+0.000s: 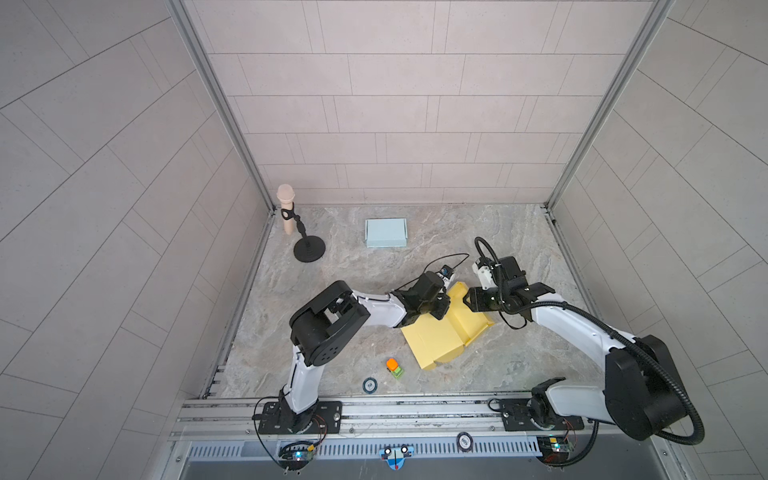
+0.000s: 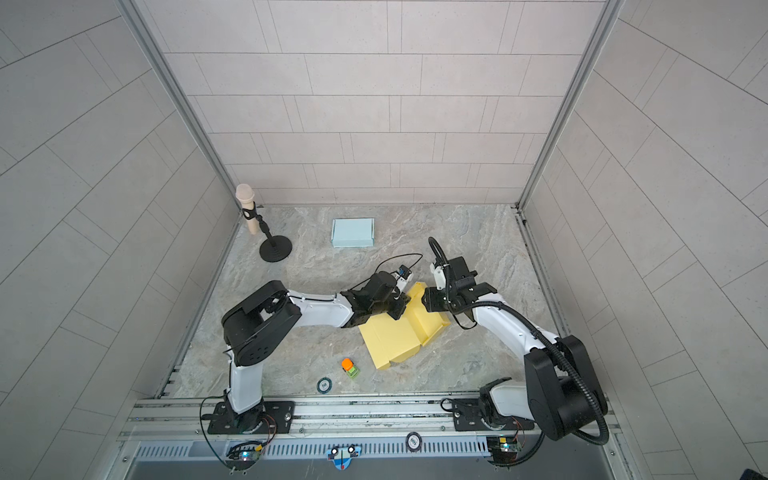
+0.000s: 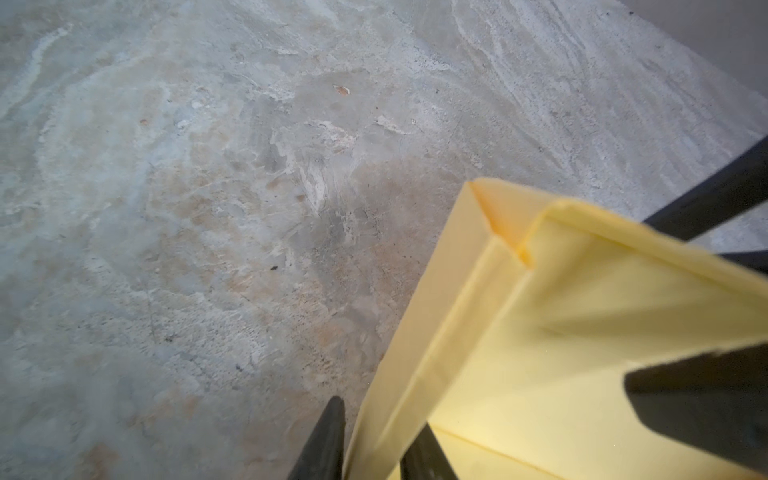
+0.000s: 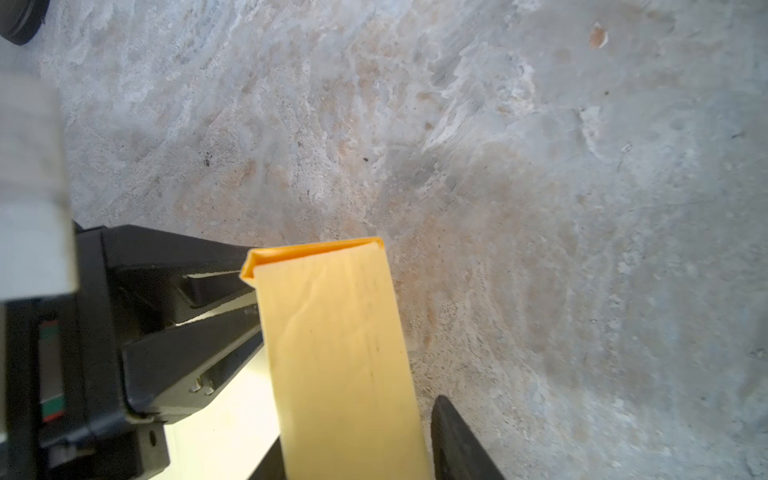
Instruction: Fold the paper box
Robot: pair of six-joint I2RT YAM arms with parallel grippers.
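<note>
No legible text (print on the round token [image 1: 369,385] too small)

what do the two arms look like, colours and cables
Both have white link shells and bulky black joint housings. The left arm has a thin black wire looping near its wrist; the right arm carries a thick ribbed black conduit. The fingers are black and tapered.

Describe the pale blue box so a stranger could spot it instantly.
On the marble tabletop, look to the far edge. Right of the microphone stand lies the pale blue box, flat and closed. The yellow box nearer the front is half folded.
</note>
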